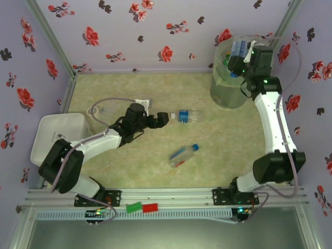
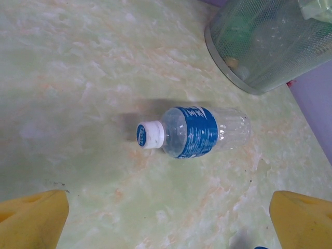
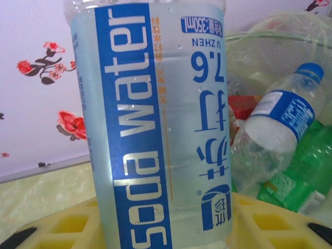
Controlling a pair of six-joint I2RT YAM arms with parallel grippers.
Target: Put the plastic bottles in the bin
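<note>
The bin (image 1: pixel 228 91) stands at the 1 o'clock corner of the surface (image 1: pixel 129 93). Above its mouth the right fingers (image 1: pixel 244 61) are clamped on a blue-labelled bottle (image 1: pixel 239 50). Near the centre a clear bottle (image 1: pixel 187 116) lies on its side, just beyond the spread left fingers (image 1: pixel 162 117). Toward 6 o'clock from it lies a second bottle (image 1: pixel 183 156), its blue cap pointing to 2 o'clock. A white tray (image 1: pixel 54 129) sits at 9 o'clock

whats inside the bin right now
The bin holds a clear blue-label bottle, a green bottle and something red. The held soda water bottle covers the rest, so no full count.
</note>
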